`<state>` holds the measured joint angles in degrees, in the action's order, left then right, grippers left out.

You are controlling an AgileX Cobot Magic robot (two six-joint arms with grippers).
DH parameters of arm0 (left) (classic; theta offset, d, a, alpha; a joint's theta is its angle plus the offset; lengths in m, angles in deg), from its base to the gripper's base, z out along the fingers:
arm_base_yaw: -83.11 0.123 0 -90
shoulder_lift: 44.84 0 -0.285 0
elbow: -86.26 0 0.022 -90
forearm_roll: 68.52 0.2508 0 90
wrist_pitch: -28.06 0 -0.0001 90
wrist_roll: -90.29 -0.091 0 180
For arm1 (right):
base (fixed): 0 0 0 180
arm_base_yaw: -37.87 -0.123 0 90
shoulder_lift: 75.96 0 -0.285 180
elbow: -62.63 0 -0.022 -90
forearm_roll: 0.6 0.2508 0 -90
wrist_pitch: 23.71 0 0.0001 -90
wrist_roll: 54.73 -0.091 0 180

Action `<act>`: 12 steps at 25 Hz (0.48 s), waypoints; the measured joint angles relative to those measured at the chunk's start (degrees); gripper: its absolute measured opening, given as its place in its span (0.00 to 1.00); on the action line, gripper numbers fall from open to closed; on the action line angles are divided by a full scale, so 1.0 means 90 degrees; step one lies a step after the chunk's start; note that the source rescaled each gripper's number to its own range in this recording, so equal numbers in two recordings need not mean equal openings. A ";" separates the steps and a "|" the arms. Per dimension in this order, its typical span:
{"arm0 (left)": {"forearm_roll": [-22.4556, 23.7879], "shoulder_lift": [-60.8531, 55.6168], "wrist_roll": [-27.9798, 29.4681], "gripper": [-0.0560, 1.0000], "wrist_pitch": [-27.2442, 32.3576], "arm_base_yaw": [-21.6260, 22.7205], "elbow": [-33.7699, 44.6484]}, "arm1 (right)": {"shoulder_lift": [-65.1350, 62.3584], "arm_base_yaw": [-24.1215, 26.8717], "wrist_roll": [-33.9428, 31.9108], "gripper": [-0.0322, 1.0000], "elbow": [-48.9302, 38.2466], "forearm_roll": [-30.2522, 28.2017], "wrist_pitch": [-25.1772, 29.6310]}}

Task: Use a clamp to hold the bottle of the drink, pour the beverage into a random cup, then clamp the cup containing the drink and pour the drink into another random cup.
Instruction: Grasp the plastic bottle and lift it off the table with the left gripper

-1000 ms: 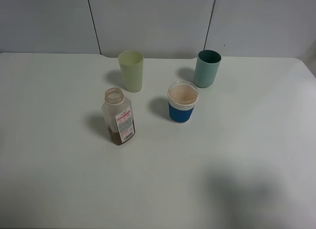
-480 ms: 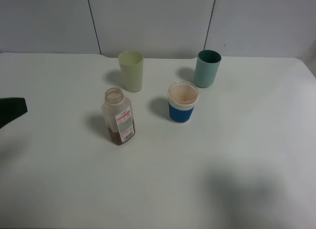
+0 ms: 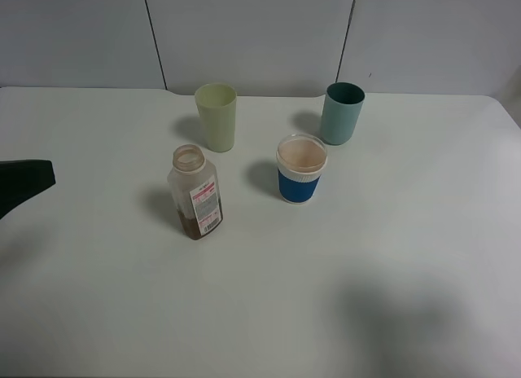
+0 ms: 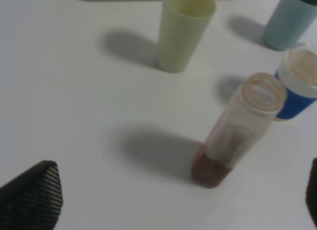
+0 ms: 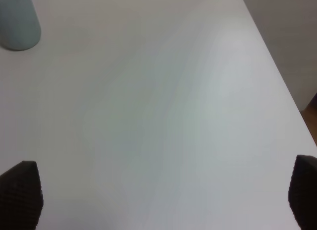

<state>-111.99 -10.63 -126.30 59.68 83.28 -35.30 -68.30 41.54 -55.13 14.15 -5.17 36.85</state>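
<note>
Currently the bottle [image 3: 195, 195] stands upright and uncapped on the table [image 3: 366, 256], with a little brown beverage [image 3: 195, 226] at its bottom. The blue-sleeved cup [image 3: 301, 173] stands near it on the right, and the yellow-green tumbler [image 3: 216, 117] and a teal cup [image 3: 342, 113] stand behind. The left gripper [image 4: 178, 190] is spread wide and empty, facing the bottle but apart from it. The right gripper [image 5: 163, 190], also wide and empty, hangs above the table.

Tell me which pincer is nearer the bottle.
Left. The left pincer, open, sits at the high view's left edge with the bottle ahead of it. The right pincer is outside that view; its camera shows only the teal cup and table.
</note>
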 joint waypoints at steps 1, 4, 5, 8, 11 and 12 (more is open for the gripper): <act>-0.0076 0.0082 -0.0146 1.00 0.0000 0.0000 0.0000 | 0.0000 0.0000 0.0000 1.00 0.0000 0.0000 0.0000; -0.0152 0.0268 -0.0324 1.00 0.0007 0.0000 0.0000 | 0.0000 0.0000 0.0000 1.00 0.0000 0.0000 0.0000; -0.0164 0.0378 -0.0376 1.00 0.0006 0.0000 0.0000 | 0.0000 0.0000 0.0000 1.00 0.0000 0.0000 0.0000; -0.0164 0.0702 -0.0431 1.00 0.0006 0.0000 0.0000 | 0.0000 0.0000 0.0000 1.00 0.0000 0.0000 0.0000; -0.0143 0.0825 -0.0430 1.00 0.0000 -0.0006 0.0000 | 0.0000 0.0000 0.0000 1.00 0.0000 0.0000 0.0000; -0.0046 0.0887 -0.0430 1.00 0.0000 -0.0030 0.0000 | 0.0000 0.0000 0.0000 1.00 0.0000 0.0000 0.0000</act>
<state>-112.40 -2.65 -130.18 59.68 83.01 -35.30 -68.30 41.54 -55.13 14.15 -5.17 36.85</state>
